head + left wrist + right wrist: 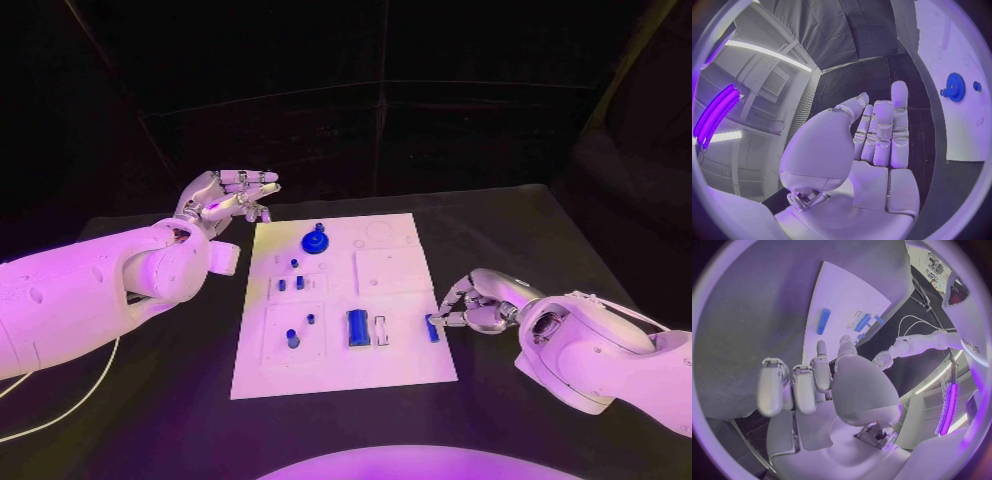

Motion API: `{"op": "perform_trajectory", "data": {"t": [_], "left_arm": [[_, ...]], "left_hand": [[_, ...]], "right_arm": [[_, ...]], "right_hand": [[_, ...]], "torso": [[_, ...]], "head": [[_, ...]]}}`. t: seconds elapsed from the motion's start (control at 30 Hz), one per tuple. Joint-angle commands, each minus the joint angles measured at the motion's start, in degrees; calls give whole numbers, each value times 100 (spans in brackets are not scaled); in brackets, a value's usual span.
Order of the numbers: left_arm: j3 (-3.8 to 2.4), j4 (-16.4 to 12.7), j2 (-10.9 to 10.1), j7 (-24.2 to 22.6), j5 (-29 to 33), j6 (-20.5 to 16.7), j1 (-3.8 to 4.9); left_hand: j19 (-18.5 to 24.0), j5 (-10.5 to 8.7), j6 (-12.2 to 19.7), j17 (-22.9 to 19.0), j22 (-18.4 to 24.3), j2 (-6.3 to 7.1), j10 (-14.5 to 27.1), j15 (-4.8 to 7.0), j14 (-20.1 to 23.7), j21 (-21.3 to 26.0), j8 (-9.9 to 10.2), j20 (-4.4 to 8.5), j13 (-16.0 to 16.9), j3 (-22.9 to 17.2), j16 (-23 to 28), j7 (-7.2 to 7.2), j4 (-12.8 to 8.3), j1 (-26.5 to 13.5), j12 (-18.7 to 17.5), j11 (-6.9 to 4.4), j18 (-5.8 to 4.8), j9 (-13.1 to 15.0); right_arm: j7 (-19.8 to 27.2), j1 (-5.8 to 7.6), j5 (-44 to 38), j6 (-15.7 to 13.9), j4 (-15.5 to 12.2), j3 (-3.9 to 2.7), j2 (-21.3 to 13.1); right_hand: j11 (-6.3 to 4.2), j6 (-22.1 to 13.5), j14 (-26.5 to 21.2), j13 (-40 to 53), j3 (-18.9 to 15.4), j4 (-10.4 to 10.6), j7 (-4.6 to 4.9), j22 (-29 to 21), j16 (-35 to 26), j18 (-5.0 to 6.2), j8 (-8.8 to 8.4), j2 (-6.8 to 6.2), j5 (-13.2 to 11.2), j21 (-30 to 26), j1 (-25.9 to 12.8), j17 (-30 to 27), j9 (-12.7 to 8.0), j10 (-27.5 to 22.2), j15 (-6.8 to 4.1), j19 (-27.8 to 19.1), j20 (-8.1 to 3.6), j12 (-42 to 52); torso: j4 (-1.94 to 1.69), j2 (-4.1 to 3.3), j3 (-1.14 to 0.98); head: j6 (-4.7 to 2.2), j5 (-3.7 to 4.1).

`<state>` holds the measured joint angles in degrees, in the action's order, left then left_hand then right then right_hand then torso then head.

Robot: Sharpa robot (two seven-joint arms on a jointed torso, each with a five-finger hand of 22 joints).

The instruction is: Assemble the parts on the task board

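Two silver hands: left hand (227, 199) empty, fingers loosely together; right hand (469, 305) above a small blue bar (431, 327) on one white task board (397, 270).

Lots of bare table (144, 400) left and front of the task board (397, 270). The blue gear (315, 241) sticks up at the far end, the left hand (224, 198) crowds that corner, and the right hand (469, 305) blocks the right edge, above a blue part (431, 327).
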<state>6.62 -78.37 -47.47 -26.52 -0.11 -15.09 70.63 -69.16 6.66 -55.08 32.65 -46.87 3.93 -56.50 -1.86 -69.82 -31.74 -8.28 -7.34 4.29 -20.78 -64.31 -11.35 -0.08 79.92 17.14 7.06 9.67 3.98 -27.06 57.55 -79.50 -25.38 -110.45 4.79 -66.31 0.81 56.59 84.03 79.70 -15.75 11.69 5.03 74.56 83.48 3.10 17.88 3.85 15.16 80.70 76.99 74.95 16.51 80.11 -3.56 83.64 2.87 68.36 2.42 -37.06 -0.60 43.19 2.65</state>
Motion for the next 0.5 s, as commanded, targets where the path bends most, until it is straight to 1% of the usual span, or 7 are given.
{"op": "perform_trajectory", "data": {"t": [0.03,0.1,0.13,0.27,0.37,0.5], "left_arm": [[-2,-5,1,-44,11,63,2],[-2,-8,1,-46,11,66,-1],[-2,-8,1,-46,11,67,-2],[-1,-6,-1,-47,11,69,-6],[-1,-9,-5,-47,11,71,-8],[-1,-8,-9,-47,11,71,-10]], "left_hand": [[29,5,35,-5,6,-8,40,-19,12,34,-19,-19,-8,-12,-35,1,14,-26,33,20,76,-9],[28,5,33,1,7,-10,40,-19,10,35,-22,-19,-8,-13,-39,3,14,-26,38,19,77,-8],[28,5,33,1,7,-10,40,-19,10,35,-22,-19,-8,-13,-39,3,14,-26,38,19,77,-8],[28,5,33,1,7,-10,40,-19,10,35,-22,-19,-8,-13,-39,3,14,-26,38,19,77,-8],[28,5,33,1,7,-10,40,-19,10,35,-22,-19,-8,-13,-39,3,14,-26,38,19,77,-8],[28,5,33,1,7,-10,40,-19,10,35,-22,-19,-8,-13,-39,3,14,-26,38,19,77,-8]], "right_arm": [[-356,3,-420,371,55,1,51],[-411,1,-481,416,107,2,96],[-430,-1,-509,433,133,2,123],[-472,-19,-578,502,235,3,252],[-485,-40,-610,538,291,4,349],[-494,-58,-668,554,341,4,443]], "right_hand": [[0,-3,337,-687,-41,-6,40,-31,-25,45,-20,-69,-40,-25,-99,224,-1,-28,34,-22,16,10],[0,-3,337,-684,-41,-5,40,-32,-25,45,-20,-69,-40,-26,-99,225,-1,-27,34,-23,16,14],[0,-3,337,-684,-41,-5,40,-32,-25,45,-20,-69,-40,-26,-99,225,-1,-27,34,-23,16,14],[-3,4,340,-672,-45,-6,36,-25,-19,43,-18,-71,-28,-23,-90,241,3,-19,33,-20,17,28],[-6,11,342,-671,-48,-9,33,-24,-16,43,-16,-74,-19,-24,-80,249,6,-18,32,-19,17,28],[-10,21,345,-666,-52,-22,28,-24,-16,43,-13,-80,-2,-27,-48,255,12,-13,29,-18,16,32]], "torso": [[3,10,2],[1,7,5],[-5,3,3],[0,-1,-3],[2,-4,3],[12,-4,0]], "head": [[-1,14],[-3,15],[0,12],[7,0],[8,-3],[20,-11]]}}
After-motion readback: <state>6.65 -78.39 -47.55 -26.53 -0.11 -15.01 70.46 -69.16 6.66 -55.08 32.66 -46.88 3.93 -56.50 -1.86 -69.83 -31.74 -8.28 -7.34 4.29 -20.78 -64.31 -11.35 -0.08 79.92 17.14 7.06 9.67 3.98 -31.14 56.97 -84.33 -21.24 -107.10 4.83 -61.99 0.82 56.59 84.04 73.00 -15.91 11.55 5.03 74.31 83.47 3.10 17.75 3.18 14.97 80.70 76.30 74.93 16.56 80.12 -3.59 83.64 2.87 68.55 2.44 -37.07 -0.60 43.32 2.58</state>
